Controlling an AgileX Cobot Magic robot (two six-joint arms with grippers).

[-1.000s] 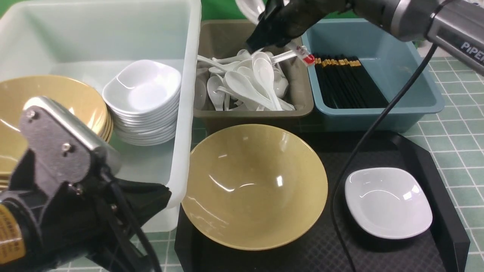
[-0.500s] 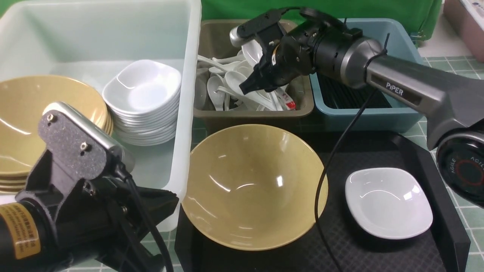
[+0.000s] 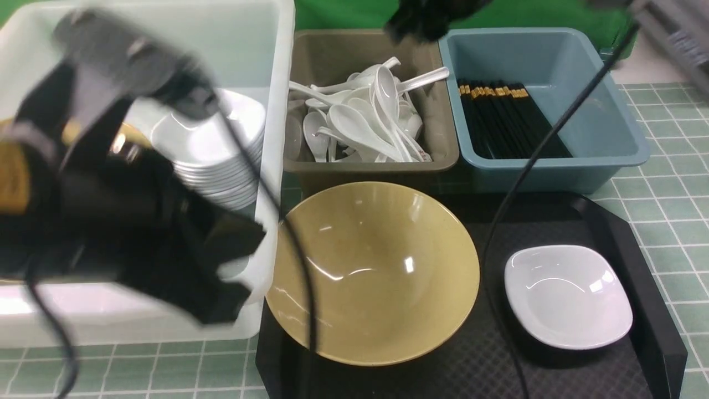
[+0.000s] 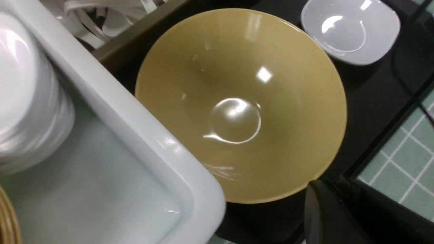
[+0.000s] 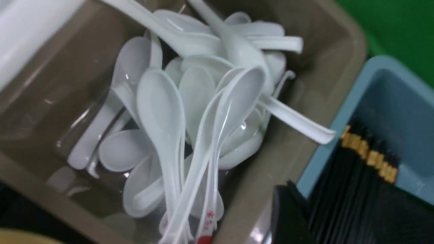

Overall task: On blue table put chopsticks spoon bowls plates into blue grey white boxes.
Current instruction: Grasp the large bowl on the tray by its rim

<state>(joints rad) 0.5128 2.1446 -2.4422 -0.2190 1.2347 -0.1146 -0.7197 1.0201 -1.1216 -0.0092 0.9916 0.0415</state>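
SORTING IN PROGRESS: The red-tipped spoon [image 5: 208, 217] lies among the white spoons in the grey box [image 3: 332, 55], its red end toward that box's near wall. The right tool [image 3: 412, 25] hangs blurred above the box's far rim. It stands partly open, though whether its width is changing cannot be told, and nothing shows in it.

Just beside the grey box on its right, the blue box [image 3: 581, 83] holds the black chopsticks [image 3: 509, 122] in a row. On its left stands the white tub [image 3: 238, 44], with a stack of plates [image 3: 232, 138] inside.

In front of the grey box, on a black tray [image 3: 498, 366] laid on the tiled surface [image 3: 664, 166], a tan bowl [image 3: 371, 271] and a white plate [image 3: 568, 296] wait unsorted.

The left tool [image 3: 243, 271], closed tight and empty, hovers at the tub's near corner, just beside the bowl.

The spoon step looks unfinished, with the bowl still to be sorted. That would call for the left tool to spread, pinch the bowl's rim and lift it clear of the tub's wall.
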